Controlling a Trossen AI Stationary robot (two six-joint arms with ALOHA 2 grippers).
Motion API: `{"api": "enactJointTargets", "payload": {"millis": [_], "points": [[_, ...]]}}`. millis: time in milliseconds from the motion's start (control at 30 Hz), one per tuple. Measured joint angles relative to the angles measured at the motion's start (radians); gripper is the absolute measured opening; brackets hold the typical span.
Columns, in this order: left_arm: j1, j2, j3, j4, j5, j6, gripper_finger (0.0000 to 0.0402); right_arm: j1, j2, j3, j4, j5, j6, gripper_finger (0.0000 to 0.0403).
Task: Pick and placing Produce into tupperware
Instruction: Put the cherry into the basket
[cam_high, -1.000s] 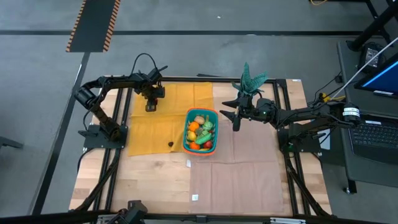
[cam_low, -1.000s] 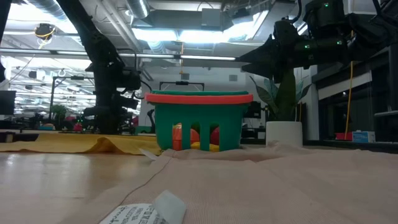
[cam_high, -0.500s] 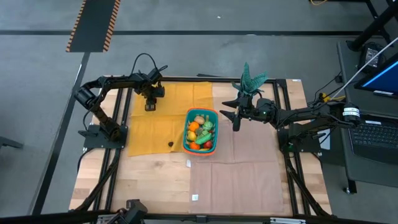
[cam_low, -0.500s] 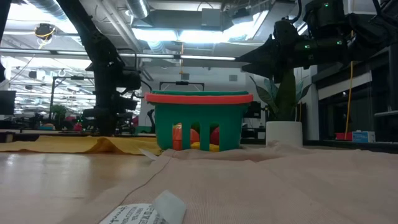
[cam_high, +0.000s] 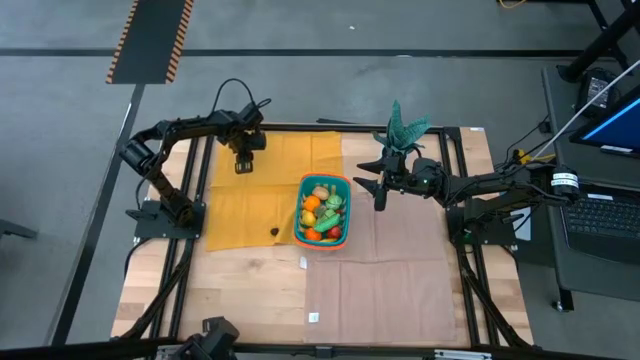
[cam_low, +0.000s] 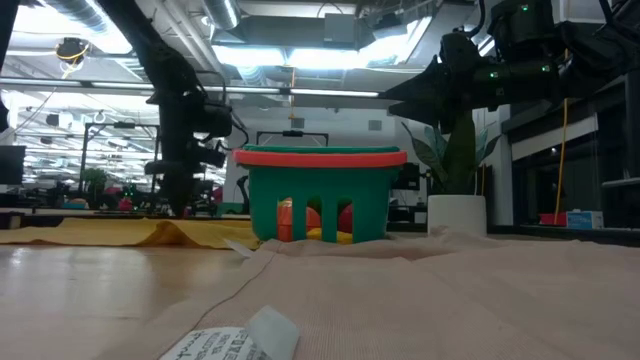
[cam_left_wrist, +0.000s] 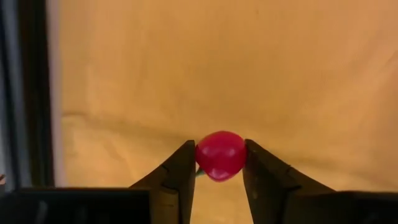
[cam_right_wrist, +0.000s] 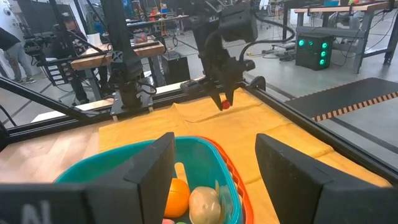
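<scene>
The mustard-yellow cloth mat (cam_high: 262, 190) covers the far part of the table's left half, seen from above, a soft bed for loose produce. At its right edge sits the teal slotted plastic basket with an orange rim (cam_high: 323, 210), central so both arms can likely reach it; toy fruits and vegetables (cam_high: 322, 211) nearly fill it. At two o'clock from the basket stands a potted green plant (cam_high: 401, 128). The right gripper (cam_high: 380, 186) hovers at the basket's three o'clock, fingers spread wide and empty, apparently waiting. At ten o'clock, over the mat's far edge, the left gripper (cam_left_wrist: 220, 180) pinches a small glossy red cherry-like fruit (cam_left_wrist: 220, 155), raised off the cloth. A small dark item (cam_high: 274, 232) at eight o'clock is too small to identify.
</scene>
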Motion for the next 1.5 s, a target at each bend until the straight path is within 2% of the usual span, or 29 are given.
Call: {"api": "enactJointTargets", "payload": {"millis": [167, 400, 500, 633, 833, 1233, 1400, 1500], "points": [[0.000, 0.000, 0.064, -0.057, 0.066, -0.037, 0.0110, 0.000, 0.000, 0.000, 0.000, 0.000, 0.000, 0.0225], [0.000, 0.000, 0.140, -0.106, 0.243, -0.117, 0.0099, 0.000, 0.000, 0.000, 0.000, 0.000, 0.000, 0.0225], [0.001, -0.001, 0.145, -0.119, 0.304, -0.126, 0.0099, 0.000, 0.000, 0.000, 0.000, 0.000, 0.000, 0.0225], [0.001, -0.001, 0.145, -0.121, 0.317, -0.137, 0.0102, 0.000, 0.000, 0.000, 0.000, 0.000, 0.000, 0.0225], [-0.001, -0.001, 0.146, -0.146, 0.446, -0.168, 0.0099, 0.000, 0.000, 0.000, 0.001, 0.000, -0.024, 0.0225], [-0.075, -0.028, 0.146, -0.135, 0.517, -0.195, 0.0099, 0.000, 0.000, 0.000, 0.038, 0.006, -0.071, 0.0225], [-0.120, -0.081, 0.159, -0.136, 0.535, -0.215, 0.0099, 0.000, 0.000, 0.000, 0.036, 0.076, -0.038, 0.0225], [-0.143, -0.123, 0.165, -0.120, 0.570, -0.233, 0.0099, -0.001, 0.000, 0.000, 0.036, 0.080, -0.042, 0.0225]]}}
